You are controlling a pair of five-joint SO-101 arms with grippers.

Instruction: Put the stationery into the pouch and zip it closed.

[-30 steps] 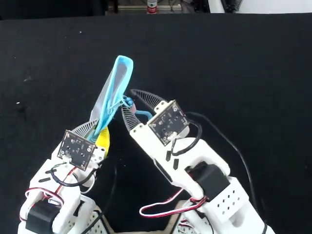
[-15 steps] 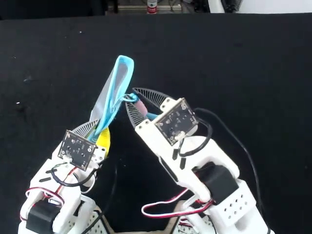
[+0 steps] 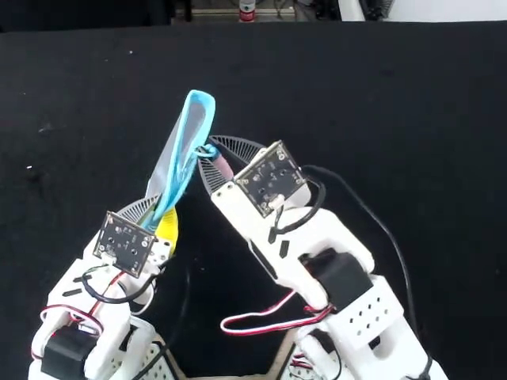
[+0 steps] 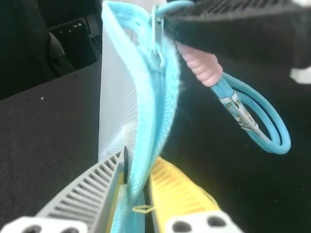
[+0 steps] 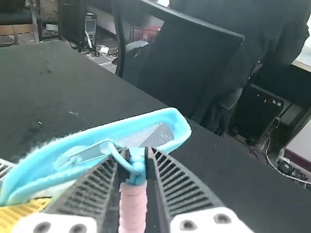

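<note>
currently the pouch is held up off the black table, standing on end and leaning a little away from the arms. it is a flat pouch with light blue edging and a grey ribbed side panel.

left gripper: clamped on the pouch's lower end. in the left wrist view the blue edge runs down between the grey and yellow fingers, which sit narrow, pressed against the fabric.

right gripper: at the pouch's upper half, just beside its edge, fingers nearly together. in the right wrist view they pinch the blue cord where it joins the zipper pull. a pink bead on that cord lies between the fingers, toward the wrist.

the left wrist view shows the metal zipper pull near the pouch's top end, the pink bead just past it, and a blue cord loop hanging free beyond the bead.

pouch contents cannot be seen; cannot tell how far the zip is closed.
</note>
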